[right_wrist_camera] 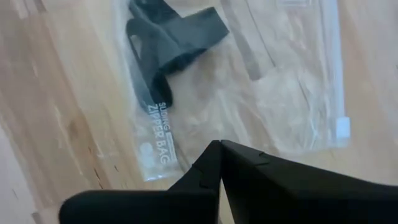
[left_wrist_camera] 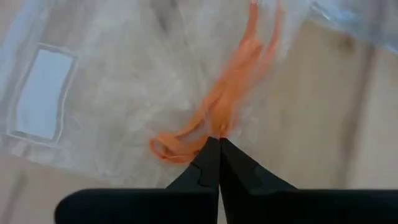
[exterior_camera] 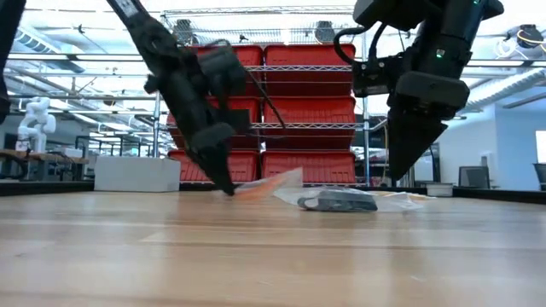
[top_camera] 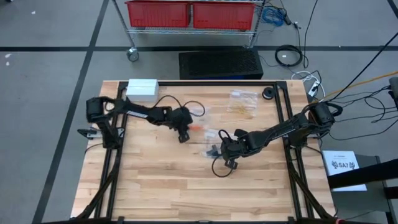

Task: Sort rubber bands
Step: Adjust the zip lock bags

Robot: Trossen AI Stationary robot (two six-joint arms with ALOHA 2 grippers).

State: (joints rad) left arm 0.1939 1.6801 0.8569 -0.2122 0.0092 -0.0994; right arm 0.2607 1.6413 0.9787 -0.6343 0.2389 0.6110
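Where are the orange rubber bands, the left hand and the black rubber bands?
orange rubber bands (left_wrist_camera: 214, 102), left wrist view, middle of the bunch
left hand (left_wrist_camera: 219, 144), left wrist view, between its fingertips
black rubber bands (right_wrist_camera: 171, 37), right wrist view, middle of the dark bunch

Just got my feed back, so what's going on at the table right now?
The left end effector has closed on the orange rubber bands lying at a clear plastic bag, low at the wooden table. The right end effector is shut and empty, hovering above another clear zipper bag with black rubber bands in it. Sorting is still under way.
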